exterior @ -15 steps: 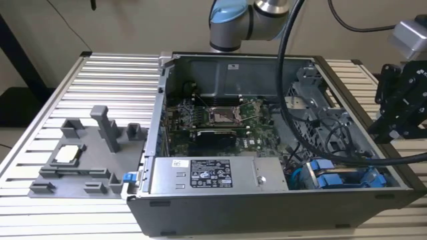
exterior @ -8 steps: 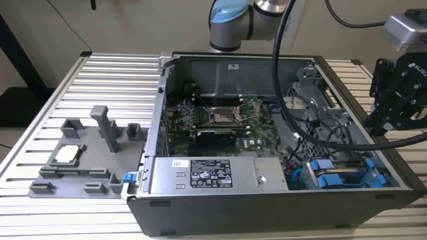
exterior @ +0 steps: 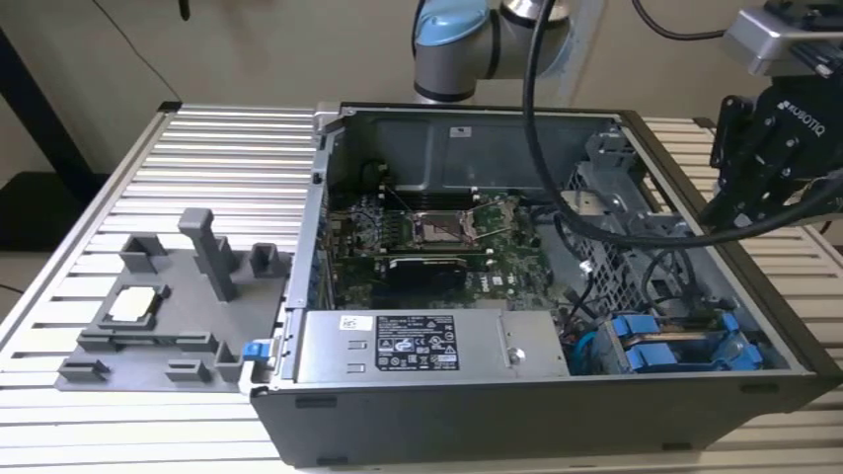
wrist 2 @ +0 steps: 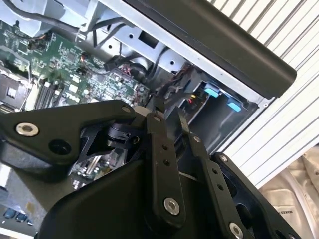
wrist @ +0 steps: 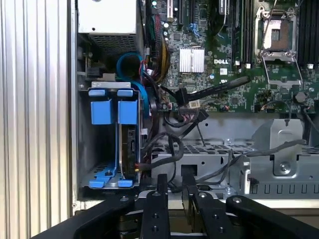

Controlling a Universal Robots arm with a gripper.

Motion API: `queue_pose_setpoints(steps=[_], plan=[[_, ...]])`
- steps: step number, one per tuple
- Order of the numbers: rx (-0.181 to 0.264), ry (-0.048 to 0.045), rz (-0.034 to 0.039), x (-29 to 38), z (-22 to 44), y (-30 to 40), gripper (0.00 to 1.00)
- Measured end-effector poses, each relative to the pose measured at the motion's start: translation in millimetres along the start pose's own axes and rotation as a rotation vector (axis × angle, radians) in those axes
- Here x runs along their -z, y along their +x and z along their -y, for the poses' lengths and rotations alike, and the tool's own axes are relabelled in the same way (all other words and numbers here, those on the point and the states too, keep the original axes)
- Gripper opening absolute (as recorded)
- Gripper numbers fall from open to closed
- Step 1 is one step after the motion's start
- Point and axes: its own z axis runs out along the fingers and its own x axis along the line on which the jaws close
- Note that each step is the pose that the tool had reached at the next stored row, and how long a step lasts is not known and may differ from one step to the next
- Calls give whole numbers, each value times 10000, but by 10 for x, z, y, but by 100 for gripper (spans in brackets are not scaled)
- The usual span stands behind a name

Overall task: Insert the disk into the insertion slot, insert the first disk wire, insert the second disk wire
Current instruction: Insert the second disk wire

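The insertion slot (wrist: 84, 149), a grey metal bay with blue tabs, sits in the open computer case's front corner. The disk (wrist: 130, 149) stands inside it in its blue carrier (wrist: 127, 112), seen edge-on; in the exterior view it (exterior: 665, 341) is at the lower right. Black wires (wrist: 169, 144) loop beside the bay; whether any is plugged into the disk I cannot tell. My gripper (wrist: 174, 191) hangs above the case's side wall, over the perforated cage next to the bay. Its fingers (wrist 2: 158, 119) stand close together with nothing visible between them. In the exterior view my gripper (exterior: 771, 188) is above the case's right edge.
The motherboard (exterior: 421, 237) fills the case's middle, with the silver power-supply box (exterior: 421, 346) in front. A grey fixture tray (exterior: 172, 306) with upright posts stands on the slatted table at the exterior view's left. A thick black cable (exterior: 619, 232) runs across the case.
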Motion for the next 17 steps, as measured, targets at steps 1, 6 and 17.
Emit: queue_pose_setpoints(steps=[1, 6, 17], plan=[[0, 0, 1, -2, 0, -31, 27], [1, 7, 0, -6, -72, -83, 27], [6, 145, 0, -22, -551, -84, 27]])
